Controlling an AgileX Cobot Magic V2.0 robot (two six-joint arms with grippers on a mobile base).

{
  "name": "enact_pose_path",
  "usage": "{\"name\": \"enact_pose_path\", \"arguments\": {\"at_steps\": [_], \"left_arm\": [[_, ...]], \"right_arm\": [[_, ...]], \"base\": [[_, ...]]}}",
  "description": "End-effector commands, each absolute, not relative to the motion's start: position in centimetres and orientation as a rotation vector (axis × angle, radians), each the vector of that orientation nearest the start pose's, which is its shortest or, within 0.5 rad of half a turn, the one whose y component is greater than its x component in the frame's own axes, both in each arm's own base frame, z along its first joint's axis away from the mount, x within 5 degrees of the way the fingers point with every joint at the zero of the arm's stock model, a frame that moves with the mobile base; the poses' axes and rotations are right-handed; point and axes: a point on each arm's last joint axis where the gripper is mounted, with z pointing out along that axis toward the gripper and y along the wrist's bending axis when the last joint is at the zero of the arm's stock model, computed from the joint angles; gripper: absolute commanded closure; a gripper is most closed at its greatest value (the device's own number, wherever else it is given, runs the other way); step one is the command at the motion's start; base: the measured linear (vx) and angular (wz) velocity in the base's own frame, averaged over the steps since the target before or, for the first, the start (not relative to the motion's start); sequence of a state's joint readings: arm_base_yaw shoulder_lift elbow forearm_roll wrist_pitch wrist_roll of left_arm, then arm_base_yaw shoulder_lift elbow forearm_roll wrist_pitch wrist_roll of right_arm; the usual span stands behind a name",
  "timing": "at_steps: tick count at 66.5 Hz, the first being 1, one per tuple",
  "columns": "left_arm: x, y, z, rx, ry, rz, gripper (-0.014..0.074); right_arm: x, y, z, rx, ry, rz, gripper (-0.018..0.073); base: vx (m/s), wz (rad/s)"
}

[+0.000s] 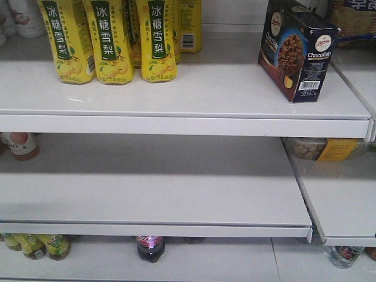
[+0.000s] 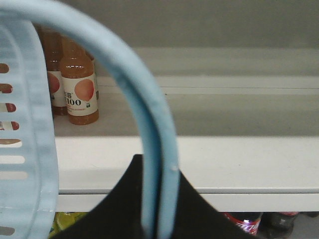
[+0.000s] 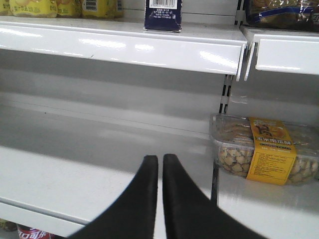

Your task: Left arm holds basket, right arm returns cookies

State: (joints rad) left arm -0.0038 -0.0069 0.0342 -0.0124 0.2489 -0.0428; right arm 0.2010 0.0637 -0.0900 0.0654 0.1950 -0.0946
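Note:
The cookies (image 1: pixel 296 50), a dark navy-and-brown Chocofello carton, stand upright at the right end of the upper shelf; the right wrist view catches their barcode end (image 3: pixel 163 15) above. My right gripper (image 3: pixel 160 160) is shut and empty, hanging in front of the middle shelf, well below the carton. In the left wrist view my left gripper (image 2: pixel 157 172) is shut on the flat light blue handle (image 2: pixel 144 107) of the basket (image 2: pixel 25 149), whose slotted side fills the left edge. Neither arm appears in the front view.
Yellow pear-drink bottles (image 1: pixel 111 41) stand at the upper shelf's left. A clear tub of nuts with a yellow label (image 3: pixel 264 149) sits on the adjoining right shelf. Orange juice bottles (image 2: pixel 79 87) stand behind the basket. Cola bottles (image 1: pixel 150 247) occupy the bottom shelf.

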Motion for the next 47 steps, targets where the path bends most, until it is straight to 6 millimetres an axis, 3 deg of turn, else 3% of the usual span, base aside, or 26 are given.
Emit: {"name": "enact_pose_path", "arguments": {"at_steps": [1,15,27,35,47], "left_arm": [[5.5,0.0,20.0,-0.013,1.608,-0.024,0.0599],[5.5,0.0,20.0,-0.013,1.608,-0.023,0.0599],[5.5,0.0,20.0,-0.013,1.608,-0.023,0.0599],[5.5,0.0,20.0,-0.013,1.608,-0.023,0.0599],[5.5,0.0,20.0,-0.013,1.608,-0.023,0.0599]], "right_arm": [[5.6,1.2,23.5,-0.194,1.548,0.124,0.0566],[5.6,0.6,23.6,-0.113,1.540,0.043,0.0566],[5.8,-0.2,21.9,0.033,1.491,-0.023,0.0566],[5.6,-0.3,20.6,0.046,1.426,-0.020,0.0566],[5.6,-0.2,20.3,0.038,1.463,-0.026,0.0566]], "base": [[0.00,0.00],[0.00,0.00],[0.00,0.00],[0.00,0.00],[0.00,0.00]]}}
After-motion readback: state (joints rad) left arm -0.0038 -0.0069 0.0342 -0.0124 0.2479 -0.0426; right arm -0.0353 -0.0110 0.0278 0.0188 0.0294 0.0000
